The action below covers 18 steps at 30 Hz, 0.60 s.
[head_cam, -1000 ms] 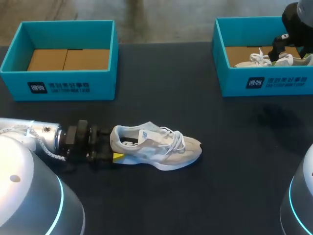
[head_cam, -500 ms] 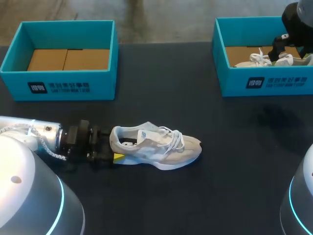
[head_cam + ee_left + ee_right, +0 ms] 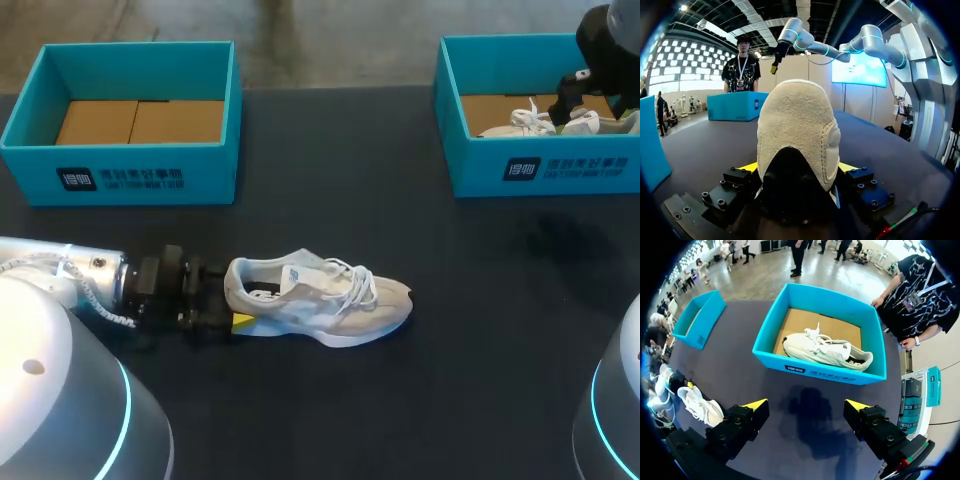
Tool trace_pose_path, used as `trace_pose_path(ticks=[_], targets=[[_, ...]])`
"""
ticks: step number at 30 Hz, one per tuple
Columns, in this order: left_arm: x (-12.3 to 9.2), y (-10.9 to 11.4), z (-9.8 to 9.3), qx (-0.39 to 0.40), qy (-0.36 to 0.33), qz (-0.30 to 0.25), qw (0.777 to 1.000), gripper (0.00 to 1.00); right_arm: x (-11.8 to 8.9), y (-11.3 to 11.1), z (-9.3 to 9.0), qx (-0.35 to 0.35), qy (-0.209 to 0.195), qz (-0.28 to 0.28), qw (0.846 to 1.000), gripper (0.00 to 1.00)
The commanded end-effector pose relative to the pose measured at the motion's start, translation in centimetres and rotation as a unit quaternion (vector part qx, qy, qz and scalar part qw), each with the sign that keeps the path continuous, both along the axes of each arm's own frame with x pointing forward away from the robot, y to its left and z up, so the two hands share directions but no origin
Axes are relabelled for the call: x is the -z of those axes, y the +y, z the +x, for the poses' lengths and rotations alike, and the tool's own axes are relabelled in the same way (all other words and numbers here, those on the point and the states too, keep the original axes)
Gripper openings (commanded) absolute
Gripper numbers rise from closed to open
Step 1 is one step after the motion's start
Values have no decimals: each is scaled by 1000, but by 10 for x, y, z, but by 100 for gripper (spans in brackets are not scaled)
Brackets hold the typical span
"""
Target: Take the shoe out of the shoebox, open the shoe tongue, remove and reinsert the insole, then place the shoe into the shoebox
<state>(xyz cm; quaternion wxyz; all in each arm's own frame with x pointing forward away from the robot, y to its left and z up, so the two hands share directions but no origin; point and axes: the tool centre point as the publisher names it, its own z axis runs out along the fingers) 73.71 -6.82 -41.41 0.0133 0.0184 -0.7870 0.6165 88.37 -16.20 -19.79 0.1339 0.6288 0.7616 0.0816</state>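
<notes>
The counter (image 3: 400, 200) is a dark, matte slab, and I am working both arms over it from afar. My left claw (image 3: 797, 167) lies low along the counter at my near left and is clenched on the heel of the shoe (image 3: 320, 295). In the left wrist view its yellow tips press the pale suede heel from either side, with the heel filling the space between the fingers. The shoe stands on its sole on the counter, outside both boxes, heel toward the claw and toe pointing to my right. Its white laces are loose on top and a small blue tag shows on the tongue. Farther back on my left sits the left box (image 3: 120, 160), teal and open, with only its brown cardboard floor showing, well apart from the shoe. My right claw (image 3: 806, 405) hangs above the counter on my right, released, its two fingers spread wide with nothing between them, and its shadow falls on the bare surface under it. Ahead of it stands the right box (image 3: 815, 372), also teal and open, at the far right of the counter. A second shoe (image 3: 825, 351), white, lies lengthwise on the cardboard floor of that box, laces uppermost, untouched by the claw.
</notes>
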Motion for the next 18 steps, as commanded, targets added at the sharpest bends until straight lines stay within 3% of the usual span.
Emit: trace_pose_path(ticks=[1, 12, 18], targets=[[2, -2, 0, -2, 0, 2, 1000, 0, 1, -1, 0, -1, 0, 1, 1000, 100], [2, -2, 0, -2, 0, 2, 1000, 0, 1, -1, 0, -1, 0, 1, 1000, 100], [2, -2, 0, -2, 0, 2, 1000, 0, 5, 35, 0, 49, 10, 2, 999, 100]])
